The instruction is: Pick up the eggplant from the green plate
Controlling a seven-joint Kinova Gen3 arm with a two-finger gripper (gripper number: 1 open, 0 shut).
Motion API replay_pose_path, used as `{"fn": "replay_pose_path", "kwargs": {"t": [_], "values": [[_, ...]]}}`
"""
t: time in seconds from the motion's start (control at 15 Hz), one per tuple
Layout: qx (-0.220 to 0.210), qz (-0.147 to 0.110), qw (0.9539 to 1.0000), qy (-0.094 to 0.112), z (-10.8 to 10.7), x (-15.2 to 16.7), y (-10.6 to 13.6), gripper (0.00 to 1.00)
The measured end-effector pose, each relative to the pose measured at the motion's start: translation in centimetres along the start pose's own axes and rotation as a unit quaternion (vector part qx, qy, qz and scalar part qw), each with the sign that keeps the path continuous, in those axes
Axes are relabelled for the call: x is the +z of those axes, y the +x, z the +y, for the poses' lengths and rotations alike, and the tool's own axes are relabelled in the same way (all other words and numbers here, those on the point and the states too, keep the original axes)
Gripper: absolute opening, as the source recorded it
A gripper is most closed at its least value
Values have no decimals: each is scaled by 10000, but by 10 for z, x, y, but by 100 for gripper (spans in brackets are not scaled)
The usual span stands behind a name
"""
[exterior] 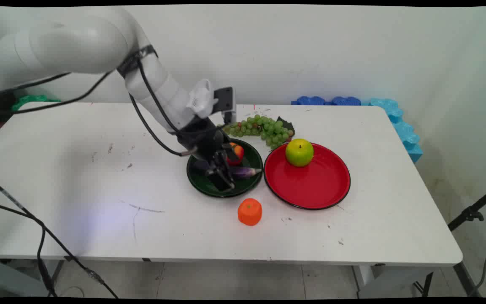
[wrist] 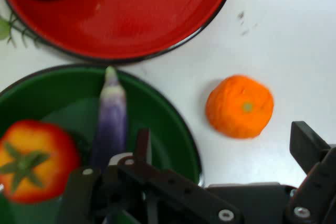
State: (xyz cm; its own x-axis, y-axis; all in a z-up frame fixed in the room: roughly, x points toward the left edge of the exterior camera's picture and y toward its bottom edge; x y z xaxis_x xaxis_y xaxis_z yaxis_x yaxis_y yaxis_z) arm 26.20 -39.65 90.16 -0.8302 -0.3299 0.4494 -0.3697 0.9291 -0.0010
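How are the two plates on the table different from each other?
The red plate is larger than the green plate. The red plate holds one green apple; the green plate holds an eggplant and a red-orange fruit. The gripper is over the green plate only. Both are round and dark-rimmed.

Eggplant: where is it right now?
The eggplant lies in the green plate at mid-table, beside a red-orange tomato, with the gripper over its near end. Red plate sits just right.
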Motion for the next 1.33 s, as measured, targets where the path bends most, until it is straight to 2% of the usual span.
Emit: {"fn": "replay_pose_path", "kwargs": {"t": [0.33,0.53,0.87,1.33], "values": [[157,-192,9997,-38,-20,-13,-17,100],[244,-224,9994,-58,-32,-12,-27,100],[375,-271,9989,-36,-55,2,-46,100],[418,-318,9986,-63,-71,26,-65,100]]}}
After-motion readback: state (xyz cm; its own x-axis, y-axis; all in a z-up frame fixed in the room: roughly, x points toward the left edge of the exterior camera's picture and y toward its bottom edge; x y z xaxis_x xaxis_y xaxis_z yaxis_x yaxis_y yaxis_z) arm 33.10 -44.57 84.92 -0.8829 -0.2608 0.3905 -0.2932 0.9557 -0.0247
